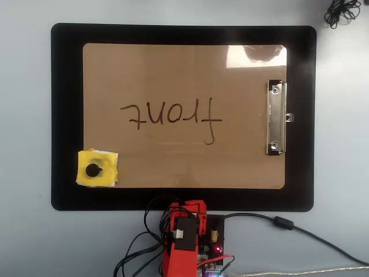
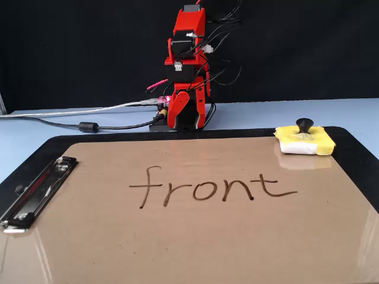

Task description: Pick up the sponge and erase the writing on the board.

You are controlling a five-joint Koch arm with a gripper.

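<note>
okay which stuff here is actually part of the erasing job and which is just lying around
Part of the job:
the sponge
the writing
the board
the gripper, folded at the arm's base

Just lying about:
black mat
metal clip
grey cable

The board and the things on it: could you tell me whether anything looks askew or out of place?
Little stands out. The sponge sits mostly on the board's corner, overlapping onto the black mat, slightly rotated. The writing is intact, and the board lies square on the mat.
</note>
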